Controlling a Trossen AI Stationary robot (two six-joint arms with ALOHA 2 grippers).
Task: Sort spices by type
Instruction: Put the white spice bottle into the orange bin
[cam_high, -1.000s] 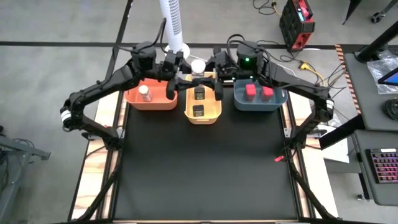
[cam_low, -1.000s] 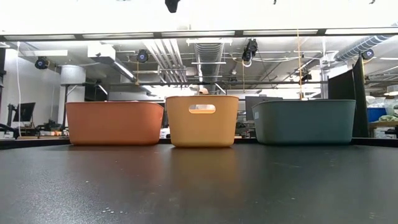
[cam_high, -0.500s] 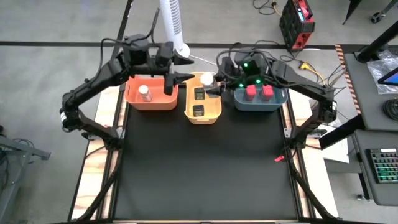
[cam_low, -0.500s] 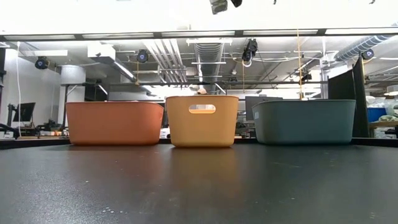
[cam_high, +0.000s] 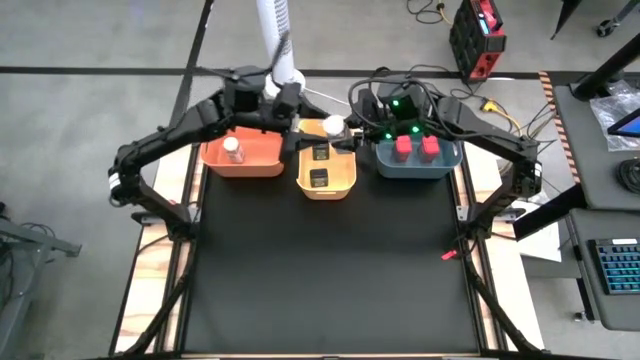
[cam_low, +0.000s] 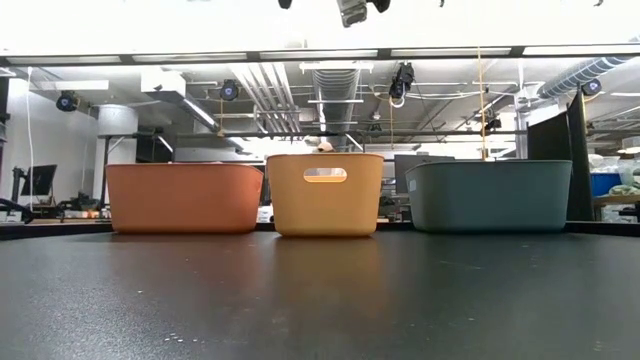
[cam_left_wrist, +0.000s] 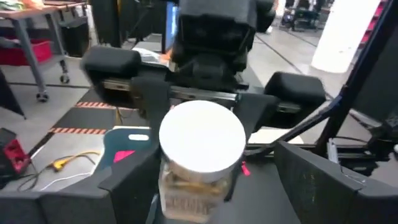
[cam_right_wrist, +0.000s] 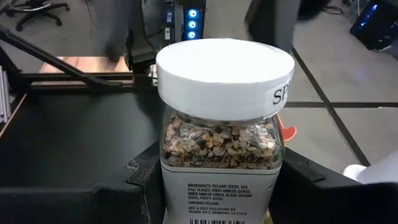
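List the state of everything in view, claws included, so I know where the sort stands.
Held spice jar: upright, capped, raised at the yellow bin's far rim.
Right claw: shut on held spice jar.
Left claw: open, fingers flanking that jar.
Second spice jar: upright, capped, in orange bin.
Black spice boxes: both in yellow bin.
Red spice boxes: both in blue-grey bin.

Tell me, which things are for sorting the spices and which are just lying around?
For the job: jar in the right claw, second jar in the orange bin, black boxes in the yellow bin, red boxes in the blue bin.
Just lying around: thin red stick, keyboard.
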